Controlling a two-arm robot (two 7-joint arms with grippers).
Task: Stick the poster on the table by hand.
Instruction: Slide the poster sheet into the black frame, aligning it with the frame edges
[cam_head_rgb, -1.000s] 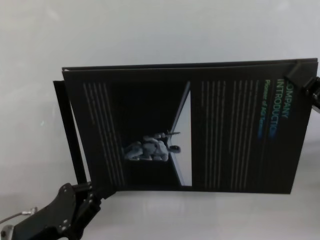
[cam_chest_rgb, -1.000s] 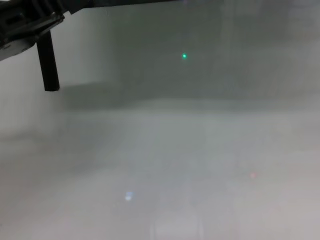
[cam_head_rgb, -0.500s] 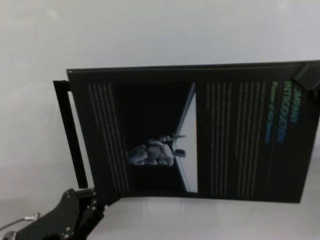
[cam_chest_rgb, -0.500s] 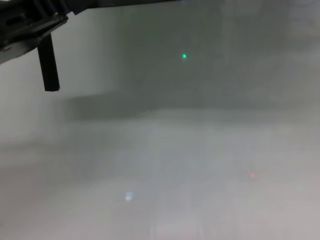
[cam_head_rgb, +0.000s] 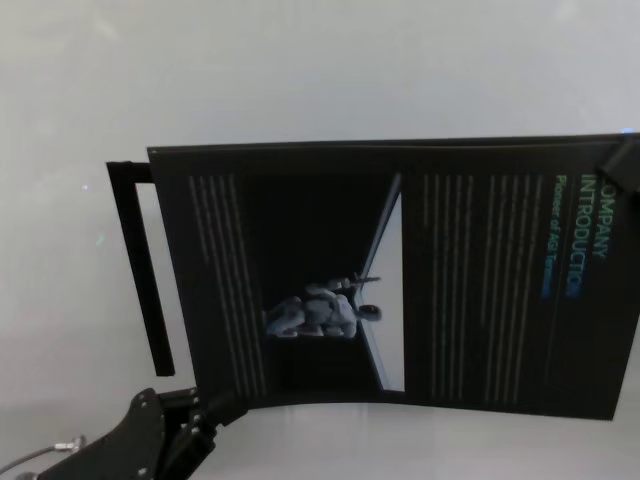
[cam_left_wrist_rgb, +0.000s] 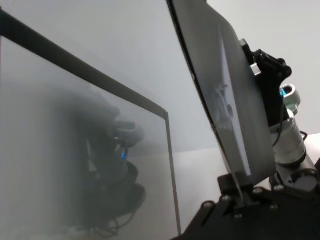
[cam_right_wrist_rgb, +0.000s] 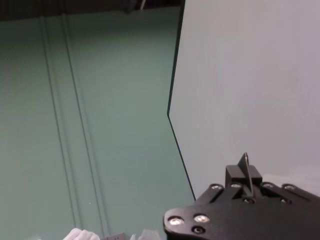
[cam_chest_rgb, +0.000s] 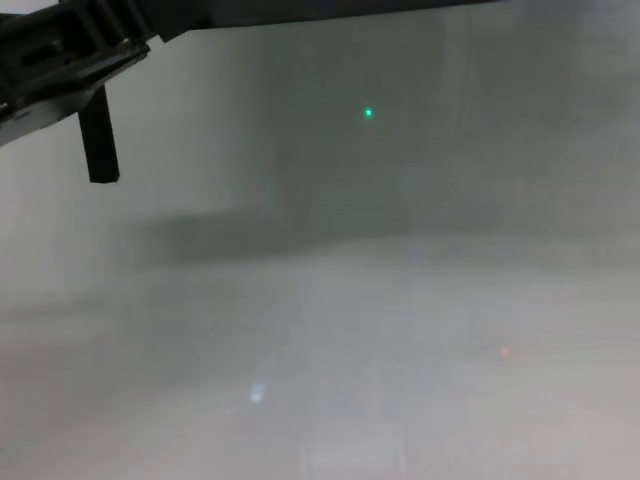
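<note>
The poster (cam_head_rgb: 450, 280) is a black sheet with pale text columns, a white slanted strip and a bluish picture, held level above the table (cam_head_rgb: 300, 70). My left gripper (cam_head_rgb: 215, 410) is shut on its near left corner. In the left wrist view the sheet (cam_left_wrist_rgb: 220, 90) shows edge-on, rising out of the left gripper (cam_left_wrist_rgb: 239, 197). My right gripper (cam_head_rgb: 622, 165) is at the far right corner. In the right wrist view a thin sliver of the sheet stands between the right gripper's (cam_right_wrist_rgb: 244, 186) shut fingers. The chest view shows the table (cam_chest_rgb: 400, 350) below with the poster's shadow on it.
A thin black bar (cam_head_rgb: 148, 280) with a short top arm stands just left of the poster. It also shows in the chest view (cam_chest_rgb: 98, 140), beside my left hand, and as a thin frame in the left wrist view (cam_left_wrist_rgb: 100, 80).
The poster has shifted to the right and nearer to me in the head view, and both grippers have moved with it. The black bar has stayed in place.
</note>
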